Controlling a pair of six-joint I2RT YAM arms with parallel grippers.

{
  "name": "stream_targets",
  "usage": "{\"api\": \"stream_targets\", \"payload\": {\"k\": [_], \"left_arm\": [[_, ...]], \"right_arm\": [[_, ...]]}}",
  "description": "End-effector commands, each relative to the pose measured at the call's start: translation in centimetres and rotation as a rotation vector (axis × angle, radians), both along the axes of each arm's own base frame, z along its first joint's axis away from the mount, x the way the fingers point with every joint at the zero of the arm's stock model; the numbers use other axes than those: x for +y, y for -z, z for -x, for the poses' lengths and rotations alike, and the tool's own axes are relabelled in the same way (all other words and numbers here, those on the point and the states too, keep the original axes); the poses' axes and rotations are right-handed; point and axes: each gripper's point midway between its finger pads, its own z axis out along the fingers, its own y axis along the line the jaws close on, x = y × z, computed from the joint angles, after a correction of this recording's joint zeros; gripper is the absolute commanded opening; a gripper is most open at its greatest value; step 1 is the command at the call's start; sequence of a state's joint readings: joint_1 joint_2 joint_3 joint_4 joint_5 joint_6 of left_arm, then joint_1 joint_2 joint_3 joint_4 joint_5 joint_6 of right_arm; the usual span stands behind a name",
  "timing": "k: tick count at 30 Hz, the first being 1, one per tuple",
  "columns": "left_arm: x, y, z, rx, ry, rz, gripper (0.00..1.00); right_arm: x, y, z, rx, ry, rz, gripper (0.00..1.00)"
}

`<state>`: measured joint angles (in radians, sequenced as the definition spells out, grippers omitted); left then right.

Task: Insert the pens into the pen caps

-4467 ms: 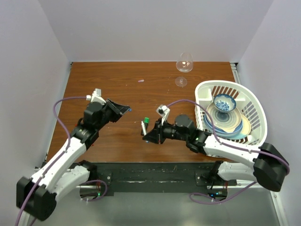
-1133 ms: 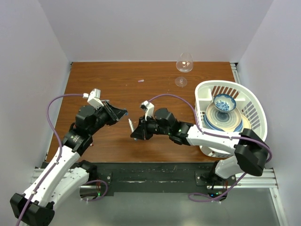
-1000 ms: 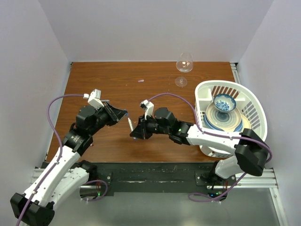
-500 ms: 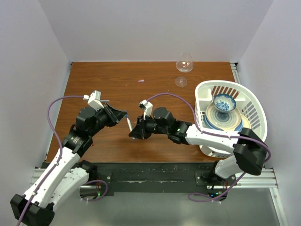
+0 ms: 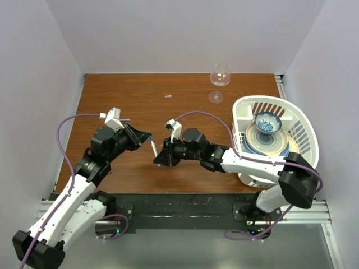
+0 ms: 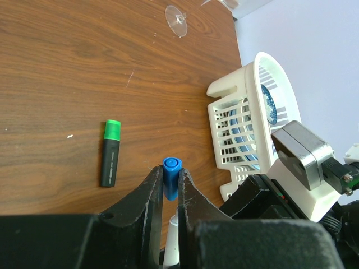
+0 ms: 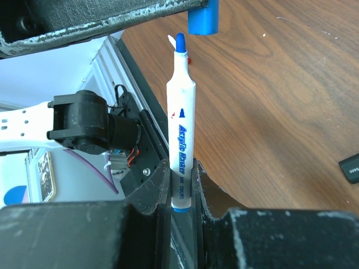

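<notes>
1. A black marker (image 6: pixel 110 154) with a green cap lies flat on the wooden surface (image 5: pixel 123 95). A white basket (image 6: pixel 235 106) of dishes stands to the right, and a wine glass (image 5: pixel 219 78) at the far edge.
2. The right gripper (image 7: pixel 181 174) pinches a white pen (image 7: pixel 180 117) by its tail. The pen's length runs crosswise to the fingers, blue tip aimed at the blue cap (image 6: pixel 171 168) and just short of it. The left gripper (image 6: pixel 170 182) pinches that cap above the surface.
3. Seconds earlier the grippers were only a little farther apart; now they nearly meet.
</notes>
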<state>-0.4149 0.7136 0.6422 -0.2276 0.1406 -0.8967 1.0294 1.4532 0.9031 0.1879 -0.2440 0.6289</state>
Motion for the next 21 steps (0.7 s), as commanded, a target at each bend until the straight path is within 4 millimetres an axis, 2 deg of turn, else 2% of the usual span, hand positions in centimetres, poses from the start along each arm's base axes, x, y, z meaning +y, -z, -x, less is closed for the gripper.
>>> {"api": "stream_targets", "payload": {"k": [1,9,21], "left_arm": [[0.18,-2.59,-0.18,-0.061,-0.013,0.012,0.00],[0.21,-3.37,-0.07,-0.075,-0.010,0.016,0.00],[0.31,-2.48,0.62,-0.065,0.004,0.007,0.00]], "right_arm": [[0.77,-1.08,-0.33,-0.017,0.007,-0.034,0.00],[0.66,-0.83,-0.25,-0.011,0.011,-0.030,0.00],[1.04,-1.24,-0.36,-0.016,0.009,-0.034,0.00]]}}
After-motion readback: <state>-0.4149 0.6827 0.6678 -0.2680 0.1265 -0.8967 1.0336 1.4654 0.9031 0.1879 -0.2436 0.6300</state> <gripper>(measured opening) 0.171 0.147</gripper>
